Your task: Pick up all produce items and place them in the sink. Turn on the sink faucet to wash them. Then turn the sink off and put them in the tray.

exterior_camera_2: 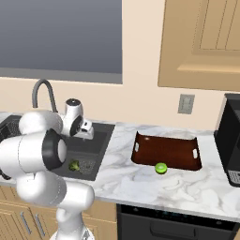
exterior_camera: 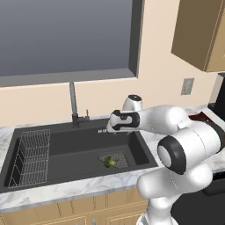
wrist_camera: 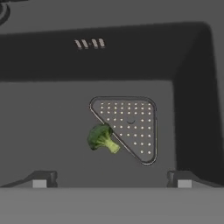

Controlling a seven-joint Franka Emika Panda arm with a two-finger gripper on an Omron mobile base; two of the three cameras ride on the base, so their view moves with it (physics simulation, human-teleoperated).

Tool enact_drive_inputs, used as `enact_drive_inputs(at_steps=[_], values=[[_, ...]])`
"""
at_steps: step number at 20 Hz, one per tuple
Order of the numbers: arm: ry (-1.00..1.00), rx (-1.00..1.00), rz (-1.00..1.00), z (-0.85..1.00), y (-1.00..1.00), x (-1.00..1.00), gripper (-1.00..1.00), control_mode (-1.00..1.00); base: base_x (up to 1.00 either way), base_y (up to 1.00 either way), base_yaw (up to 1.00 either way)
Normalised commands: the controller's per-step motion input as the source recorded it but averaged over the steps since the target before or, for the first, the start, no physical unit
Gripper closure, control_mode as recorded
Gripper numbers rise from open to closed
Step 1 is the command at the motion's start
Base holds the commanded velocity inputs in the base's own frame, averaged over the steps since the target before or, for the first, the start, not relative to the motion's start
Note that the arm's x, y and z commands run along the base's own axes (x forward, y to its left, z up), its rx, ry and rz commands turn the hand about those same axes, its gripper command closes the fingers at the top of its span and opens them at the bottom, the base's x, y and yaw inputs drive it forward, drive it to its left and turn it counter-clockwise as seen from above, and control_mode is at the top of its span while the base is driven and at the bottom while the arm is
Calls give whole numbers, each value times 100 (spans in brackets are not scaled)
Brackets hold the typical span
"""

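- Inside the sink (exterior_camera: 57, 145), on the basin floor: broccoli floret (wrist_camera: 102, 138), lying on its side, crown touching the slanted edge of the triangular mesh drain (wrist_camera: 131, 127).
- Above the sink, over the drain corner: hand (wrist_camera: 111, 180), fingers spread wide, holding nothing, broccoli well below it.
- At the back rim of the sink: sink faucet (exterior_camera: 73, 104), upright, with a small lever at its base (exterior_camera: 86, 116); no water visible.
- At the far end of the sink from the drain: wire rack (exterior_camera: 30, 156), nothing in it.
- On the counter (exterior_camera_2: 140, 185), well away from the sink: tray (exterior_camera_2: 168, 151), and a round lime-green fruit (exterior_camera_2: 161, 168) at the tray's near edge; whether it sits on the rim or just off it I cannot tell.
- Risk, judged: the fruit is not yet in the sink; running water now would wash only the broccoli.
- Risk, judged: the fruit is round and may roll from a loose or off-centre pinch, toward the counter edge.
- Risk, judged: reaching for the lever, the arm may knock the faucet spout.
- Risk, judged: the broccoli lies low against the drain; a shallow grasp may clip only the crown and drop it.
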Motion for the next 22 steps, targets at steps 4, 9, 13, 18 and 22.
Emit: enact_drive_inputs(at_steps=[4,9,13,18,22], values=[[0,-1,-12,21,-10,-18,-100,-100,0,0,0],[0,0,-12,17,-8,-3,-100,-100,0,0,0],[2,0,-11,20,-11,0,-100,-100,0,0,0],[4,0,-11,23,-11,0,-100,-100,0,0,0],[5,0,-11,21,-18,0,-100,-100,0,0,0]])
